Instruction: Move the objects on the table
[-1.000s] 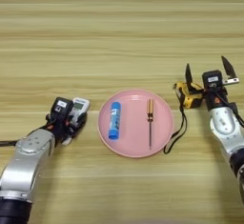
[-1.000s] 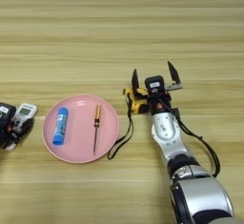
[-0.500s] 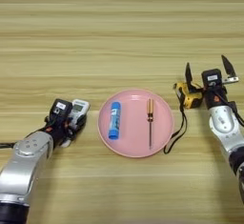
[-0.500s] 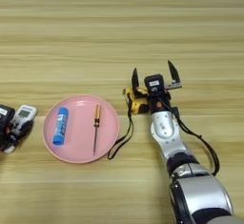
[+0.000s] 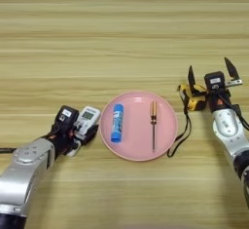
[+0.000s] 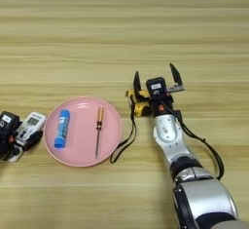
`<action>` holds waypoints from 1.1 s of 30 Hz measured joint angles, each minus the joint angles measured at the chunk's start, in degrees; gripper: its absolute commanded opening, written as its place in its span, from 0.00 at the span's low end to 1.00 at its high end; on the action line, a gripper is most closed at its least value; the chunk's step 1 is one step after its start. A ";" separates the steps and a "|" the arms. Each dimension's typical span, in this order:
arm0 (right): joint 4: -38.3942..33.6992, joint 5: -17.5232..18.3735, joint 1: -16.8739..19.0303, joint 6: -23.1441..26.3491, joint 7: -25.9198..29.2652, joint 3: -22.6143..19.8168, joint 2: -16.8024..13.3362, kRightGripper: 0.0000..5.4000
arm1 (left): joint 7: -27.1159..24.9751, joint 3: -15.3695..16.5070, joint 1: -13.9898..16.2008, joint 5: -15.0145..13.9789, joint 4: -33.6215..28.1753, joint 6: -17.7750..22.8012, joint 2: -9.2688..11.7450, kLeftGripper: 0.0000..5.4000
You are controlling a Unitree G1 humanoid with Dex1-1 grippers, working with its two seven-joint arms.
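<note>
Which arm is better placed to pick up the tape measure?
The right. Its gripper hangs open directly over the tape measure, right of the plate. The left gripper is across the plate, at the remote.

open right pincer (image 6: 155, 78) over yellow-black tape measure (image 6: 138, 103), pink plate (image 6: 113, 130) just left

Wooden table (image 5: 121, 33) bears pink plate (image 5: 168, 134), remote (image 5: 86, 118), tape measure (image 5: 193, 98).

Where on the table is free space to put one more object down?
The whole far half of the table is bare, and so is the near strip below the pink plate. The middle row is crowded: remote control, plate, tape measure, both grippers.
</note>
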 measured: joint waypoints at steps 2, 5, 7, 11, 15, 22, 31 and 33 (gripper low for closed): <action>0.02 -0.05 0.00 0.00 -0.07 0.09 -0.01 1.00 | -0.22 0.07 0.35 -0.25 -0.40 -0.11 -0.22 0.83; 0.02 -0.09 0.00 0.00 -0.18 0.23 -0.03 1.00 | -0.25 0.26 0.74 -0.46 -1.09 -0.24 -0.54 0.88; 0.02 -0.11 -0.01 0.00 -0.26 0.25 -0.03 1.00 | -0.27 0.53 0.94 -0.81 -1.27 -0.60 -0.67 0.91; 0.02 -0.11 -0.01 0.00 -0.48 0.27 -0.05 1.00 | -0.27 1.76 1.43 -2.47 -1.70 -1.26 -1.46 0.99; 0.03 -0.11 -0.01 -0.01 -0.52 0.27 -0.13 1.00 | 0.05 2.98 1.74 -3.45 -1.81 -1.78 -2.42 1.00; 0.03 -0.11 -0.01 -0.01 -0.54 0.27 -0.25 1.00 | 0.08 3.11 1.99 -2.64 -1.06 -5.93 -2.95 1.00; 0.12 -0.11 -0.02 -0.03 -0.55 0.27 -0.43 1.00 | -5.65 9.30 -0.47 -10.82 0.95 -14.87 -4.05 1.00; 0.12 -0.11 -0.03 -0.03 -0.55 0.27 -0.50 1.00 | -6.04 11.31 -1.67 -13.32 0.91 -15.88 -4.43 1.00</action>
